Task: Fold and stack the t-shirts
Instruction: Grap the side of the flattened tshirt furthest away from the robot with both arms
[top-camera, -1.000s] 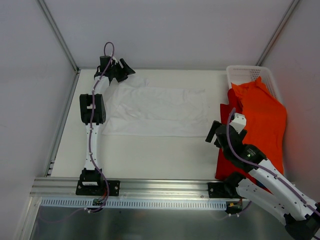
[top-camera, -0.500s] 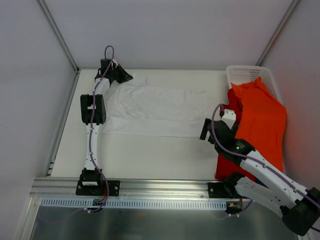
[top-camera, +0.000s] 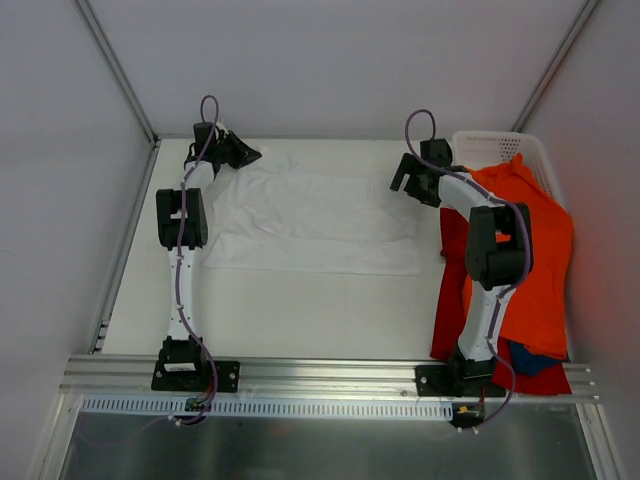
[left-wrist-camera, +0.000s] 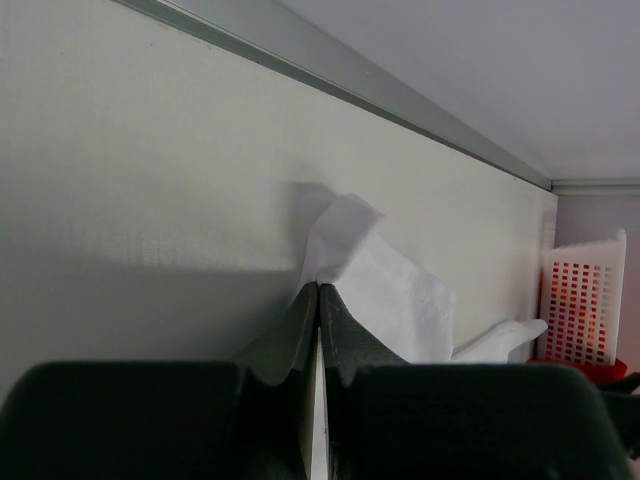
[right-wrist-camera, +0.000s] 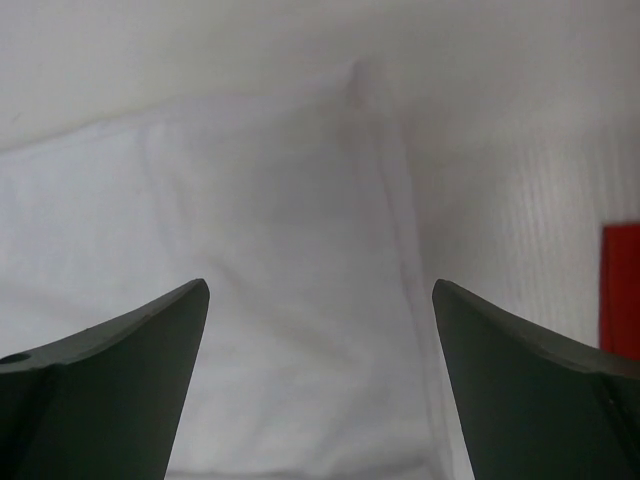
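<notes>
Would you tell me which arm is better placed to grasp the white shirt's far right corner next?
The right. The right gripper hovers over that corner of the white t-shirt with jaws open; the left gripper is at the other end, shut on the far left corner.

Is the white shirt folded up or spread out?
Spread out. The white t-shirt lies wide and flat across the table; only its far left corner is pinched in the left end effector.

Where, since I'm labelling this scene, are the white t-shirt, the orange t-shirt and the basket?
white t-shirt (top-camera: 320, 215), top view, middle of the spread cloth.
orange t-shirt (top-camera: 545, 250), top view, its broad middle.
white mesh basket (top-camera: 487, 149), top view, its far mesh wall.
</notes>
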